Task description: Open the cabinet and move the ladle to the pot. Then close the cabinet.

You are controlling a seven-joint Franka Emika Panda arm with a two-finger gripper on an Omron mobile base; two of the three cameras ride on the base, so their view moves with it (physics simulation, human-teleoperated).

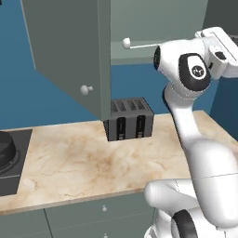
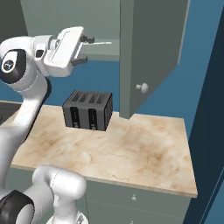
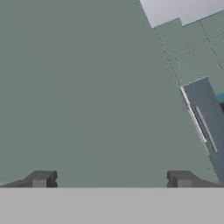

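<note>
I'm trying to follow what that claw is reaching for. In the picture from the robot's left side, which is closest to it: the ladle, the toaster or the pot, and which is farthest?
1. The ladle, lying on the cabinet shelf just beside the claw.
2. The toaster, on the counter below.
3. The pot, far off at the left edge.

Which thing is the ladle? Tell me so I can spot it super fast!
Find the big grey-green cabinet on the blue wall, with its doors swung open above the dark toaster. Inside, on its shelf, lies the ladle, in front of the robot's open gripper. It is a thin whitish stick with a ball end, lying loose, unlike the round white knobs fixed on the doors.
</note>
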